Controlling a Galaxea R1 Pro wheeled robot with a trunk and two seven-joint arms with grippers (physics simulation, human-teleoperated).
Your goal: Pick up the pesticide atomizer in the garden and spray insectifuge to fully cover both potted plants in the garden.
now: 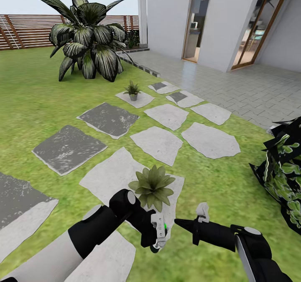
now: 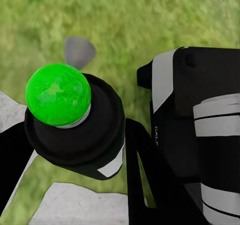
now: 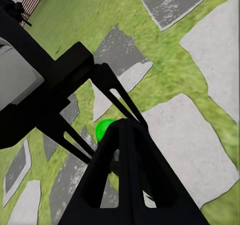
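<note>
Item: pesticide atomizer [image 1: 209, 229]. It is between the left jaws; the right jaws [image 1: 179, 222] are closed and empty. Its green ball end is toward the left wrist camera.

Left jaws: parted, with a green ball [image 2: 58, 94] on the dark end between them; contact cannot be told.

Surroundings: one potted plant [image 1: 152, 186] on a pale stepping stone [image 1: 108, 173] just beyond both jaws, a second potted plant [image 1: 133, 90] well beyond, and a dark bush [image 1: 284, 169] outboard of the right jaws.
</note>
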